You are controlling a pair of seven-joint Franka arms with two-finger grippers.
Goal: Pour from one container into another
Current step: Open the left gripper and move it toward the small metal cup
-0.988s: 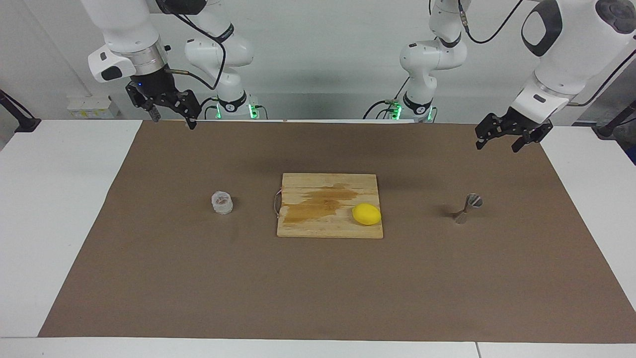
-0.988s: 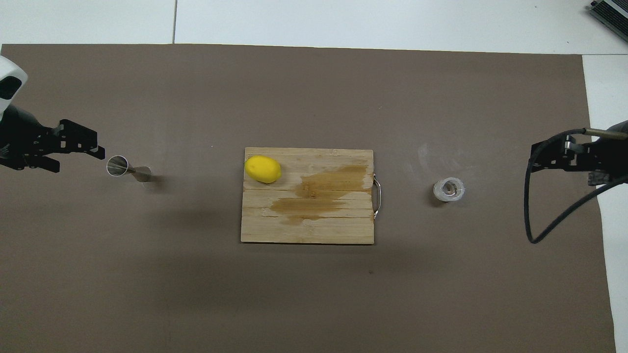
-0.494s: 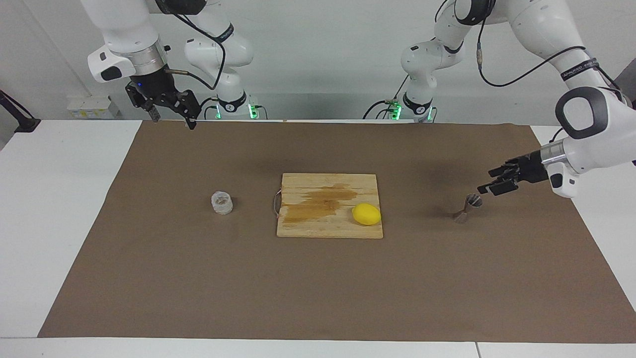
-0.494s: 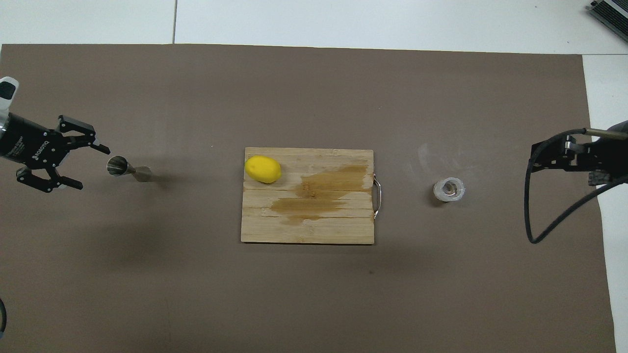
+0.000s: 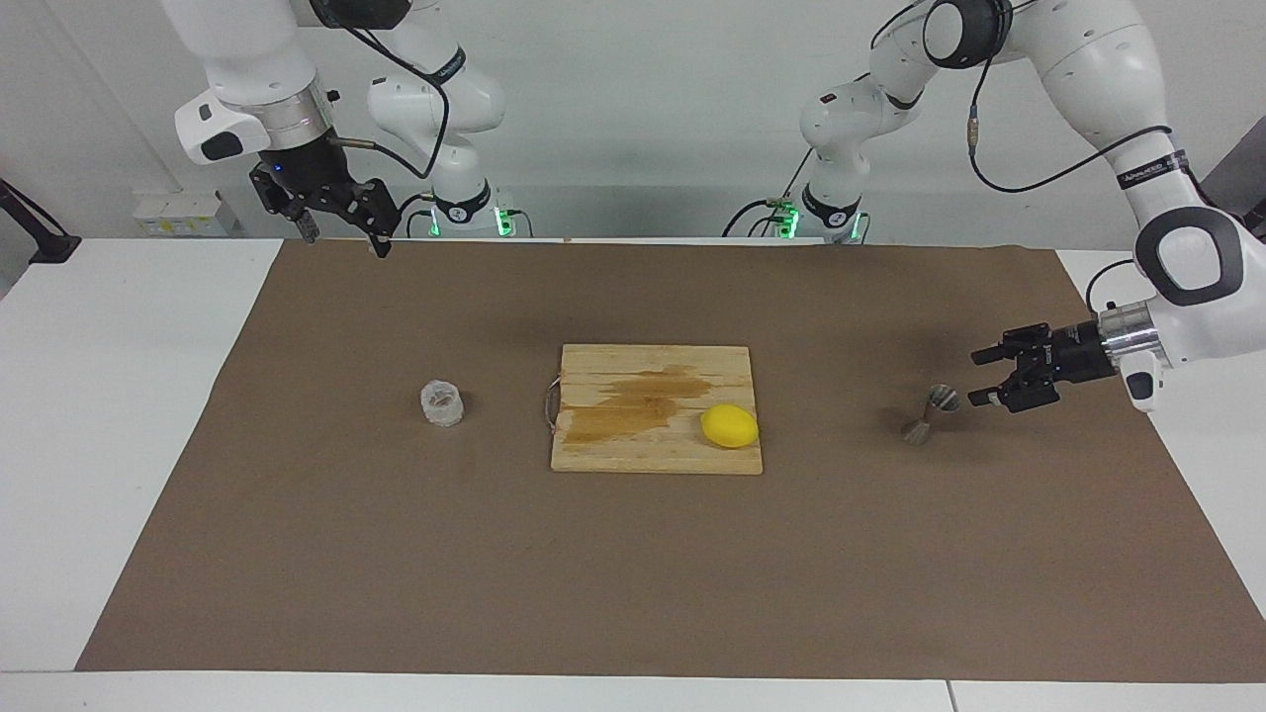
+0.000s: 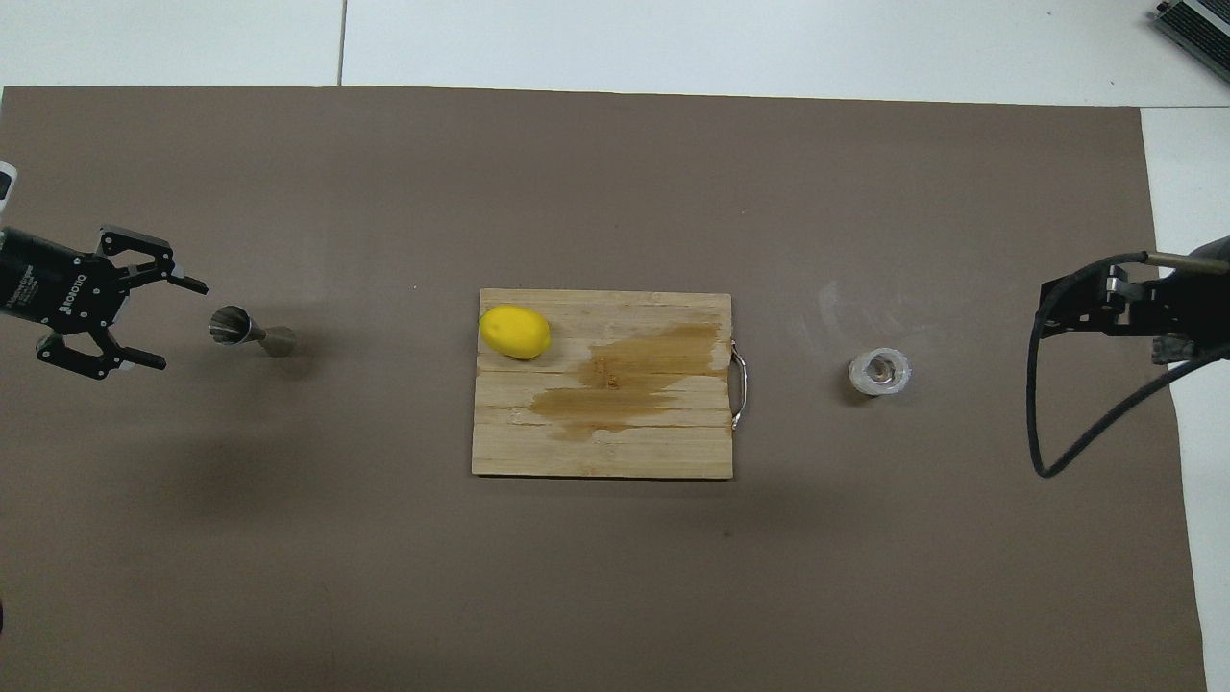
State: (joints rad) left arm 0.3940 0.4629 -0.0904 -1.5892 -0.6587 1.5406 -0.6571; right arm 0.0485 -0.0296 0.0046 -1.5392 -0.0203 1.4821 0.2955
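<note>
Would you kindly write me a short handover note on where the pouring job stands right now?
Left end effector: open, low over the mat beside the steel jigger, not touching it.
Right end effector: open, raised at the right arm's end of the table; this arm waits.
Jigger: upright on the mat, toward the left arm's end.
Glass cup: upright on the mat toward the right arm's end, untouched.
Between them: cutting board with a stain and a lemon.
Done: nothing gripped, nothing poured.
Left: probably grip the jigger, pick up the cup, bring them together and pour from cup into jigger.
</note>
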